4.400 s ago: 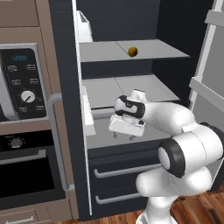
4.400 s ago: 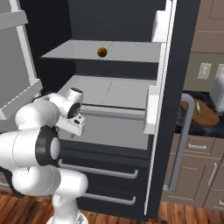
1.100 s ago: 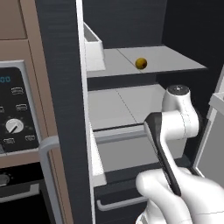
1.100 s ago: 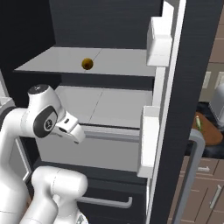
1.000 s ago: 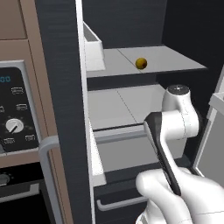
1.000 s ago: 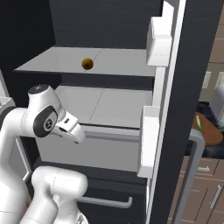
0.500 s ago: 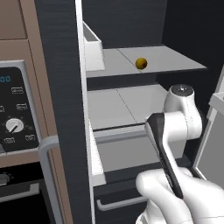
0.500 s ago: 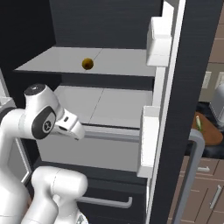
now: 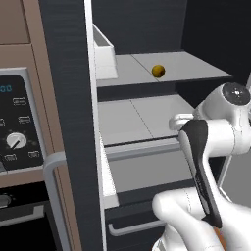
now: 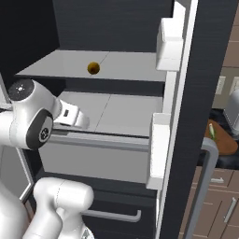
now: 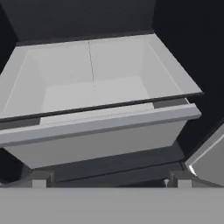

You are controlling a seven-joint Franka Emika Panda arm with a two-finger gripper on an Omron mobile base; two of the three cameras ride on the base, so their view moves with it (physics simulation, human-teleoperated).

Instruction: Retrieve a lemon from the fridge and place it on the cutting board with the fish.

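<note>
The lemon (image 9: 158, 71) is sitting near the front edge of the fridge's (image 10: 205, 70) upper shelf (image 9: 196, 66) while the gripper (image 11: 109, 181) is hanging wide open and empty down by the drawer (image 11: 100, 131), so a clumsy reach could be bumping the round fruit away.

This is a home kitchen, rendered in simulation. A tall dark fridge (image 9: 68, 98) stands open, showing grey shelves (image 10: 116, 65), door bins and a pulled-out grey drawer (image 11: 96, 131). Just beside it sits a brown-framed oven column (image 9: 22, 147) with a dial and button panel. On the other side, brown cabinet drawers (image 10: 224, 210) with bar handles run under a dark tabletop (image 10: 224, 161).
</note>
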